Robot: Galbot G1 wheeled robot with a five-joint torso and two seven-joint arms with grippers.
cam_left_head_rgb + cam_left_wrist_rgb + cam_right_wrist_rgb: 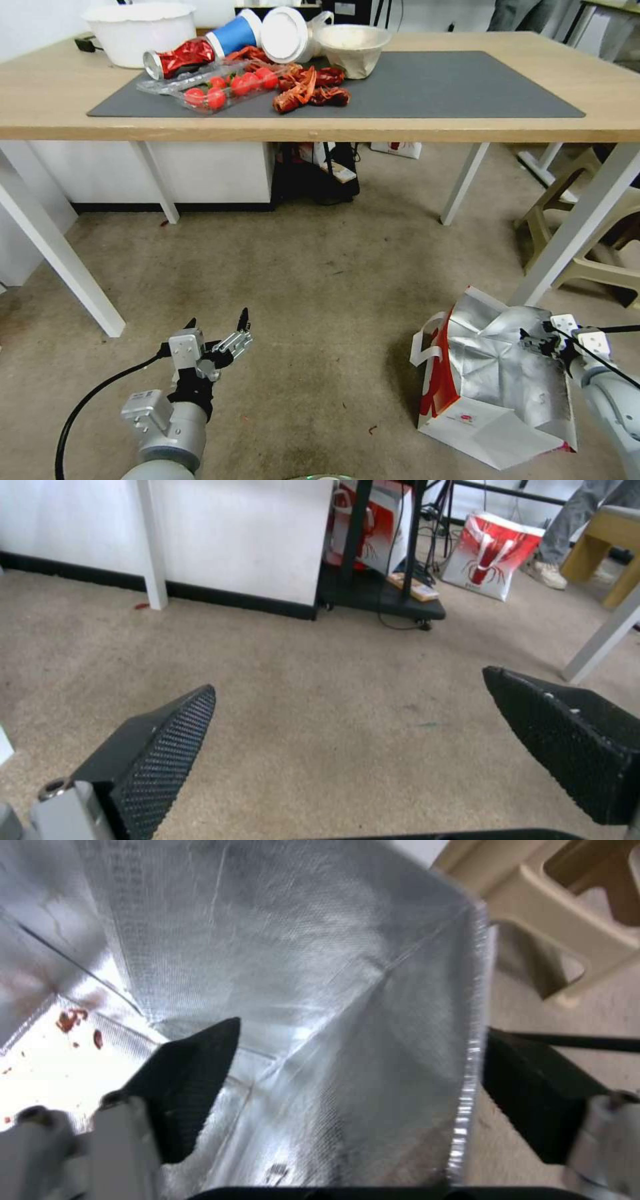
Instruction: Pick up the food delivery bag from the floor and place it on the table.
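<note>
Nearest the robot, the left gripper hangs low over the bare floor, its fingers spread wide with nothing between them; the left wrist view looks past the two dark pads at carpet, table legs, a cart and bags. On the other side, the right gripper is at the open mouth of the food delivery bag, which sits slumped on the floor just beside a white table leg. In the right wrist view the fingers stand apart, straddling the bag's foil wall: one finger is inside against the silver lining, the other outside over the carpet. They look lined up on the rim but not yet closed on it, so I judge the grasp is being set up, not made. The bag's bottom rests on the carpet, so the lift has not begun. Farther off stands the table, with a grey mat that is bare on its right half and holds a tray of tomatoes, bowls and wrappers on its left. Closing on the wall, lifting and setting down are all left to do.
</note>
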